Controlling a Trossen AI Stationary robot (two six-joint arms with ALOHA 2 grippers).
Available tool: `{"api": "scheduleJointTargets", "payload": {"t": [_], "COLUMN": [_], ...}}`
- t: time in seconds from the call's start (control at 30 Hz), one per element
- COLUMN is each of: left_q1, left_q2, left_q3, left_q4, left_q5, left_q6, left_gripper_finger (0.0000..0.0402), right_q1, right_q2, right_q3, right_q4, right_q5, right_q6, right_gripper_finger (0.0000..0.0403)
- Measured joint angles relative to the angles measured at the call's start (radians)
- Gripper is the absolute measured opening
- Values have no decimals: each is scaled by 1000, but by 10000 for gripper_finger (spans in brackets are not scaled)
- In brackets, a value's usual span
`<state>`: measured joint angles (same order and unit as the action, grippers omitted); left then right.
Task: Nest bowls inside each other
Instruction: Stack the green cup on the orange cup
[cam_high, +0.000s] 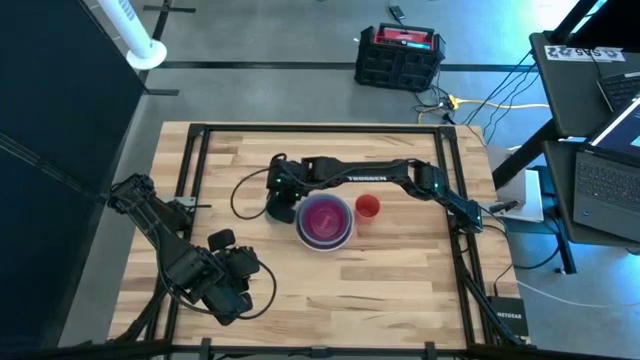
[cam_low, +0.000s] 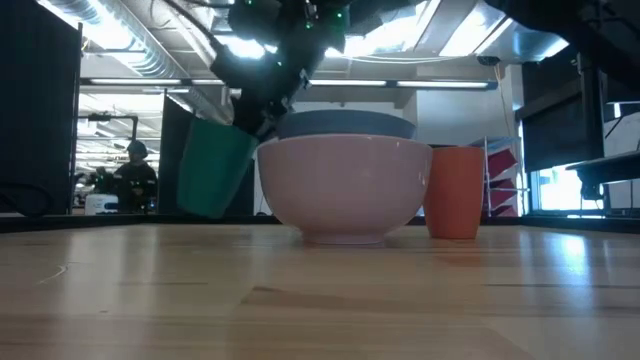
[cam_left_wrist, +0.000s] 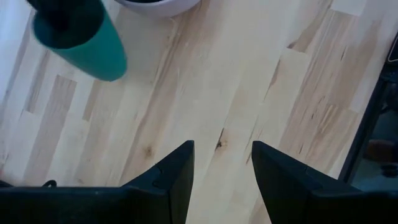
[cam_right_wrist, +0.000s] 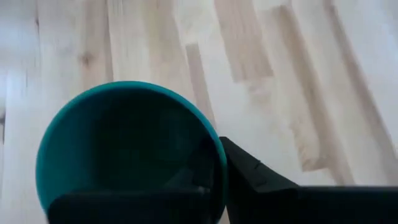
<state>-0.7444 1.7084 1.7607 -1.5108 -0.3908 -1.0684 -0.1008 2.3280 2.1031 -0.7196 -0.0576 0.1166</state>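
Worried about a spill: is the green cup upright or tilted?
Tilted. The green cup hangs clear of the table, leaning in the right claw.

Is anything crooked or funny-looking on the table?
Yes. The green cup hangs tilted off the table, pinched at its rim by the right end effector, beside the nested bowls. The red cup stands straight. Nothing looks spilled.

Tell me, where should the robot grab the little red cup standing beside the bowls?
Probably by its rim, coming straight down from above. The red cup stands upright with its open mouth facing up, so one finger can go inside and one outside. The side away from the stacked bowls looks best, since the cup sits very close to them.
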Motion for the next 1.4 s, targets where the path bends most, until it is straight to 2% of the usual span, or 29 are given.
{"api": "scheduleJointTargets", "payload": {"t": [0.13,0.27,0.7,1.03,1.17,1.27,1.4], "left_q1": [0,0,0,0,0,-5,-7], "left_q2": [0,0,0,0,0,0,0], "left_q3": [0,0,0,0,0,0,0], "left_q4": [0,-2,-6,-5,-5,-5,-5], "left_q5": [1,1,2,2,1,1,1], "left_q6": [1,2,25,27,23,22,33], "left_gripper_finger": [145,145,145,145,145,145,145], "right_q1": [-12,-26,-72,-83,-83,-75,-58], "right_q2": [0,-2,-259,-398,-443,-515,-638], "right_q3": [87,210,204,202,125,-13,-207], "right_q4": [-47,-241,-657,-852,-850,-847,-759], "right_q5": [25,82,220,296,293,270,235], "right_q6": [-34,-120,-241,-180,-148,-126,-60], "right_gripper_finger": [1,1,0,0,0,0,0]}}
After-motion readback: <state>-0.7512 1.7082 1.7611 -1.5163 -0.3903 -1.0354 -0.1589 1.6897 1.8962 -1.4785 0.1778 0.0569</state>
